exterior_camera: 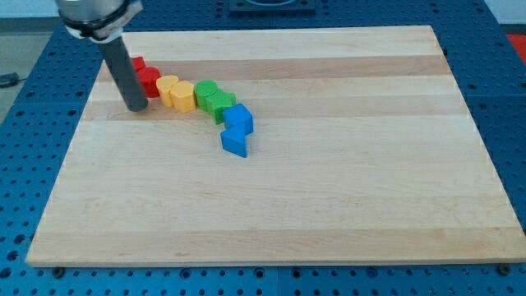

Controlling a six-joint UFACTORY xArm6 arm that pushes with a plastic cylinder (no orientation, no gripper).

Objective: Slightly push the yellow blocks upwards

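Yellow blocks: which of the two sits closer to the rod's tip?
The yellow block on the view's left, next to the red blocks. My tip is just left and below it; the other yellow block lies further right, beside the green blocks.

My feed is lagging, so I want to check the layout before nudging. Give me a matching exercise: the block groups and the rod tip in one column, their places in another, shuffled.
Column A:
1. red blocks
2. yellow blocks
3. green blocks
4. blue blocks
5. my tip

Column B:
a. lowest, at the chain's right end
b. at the chain's left end, below the red blocks
c. between yellow and blue
d. between red and green
e. uppermost, at the chain's left end

Pairs: 1-e, 2-d, 3-c, 4-a, 5-b
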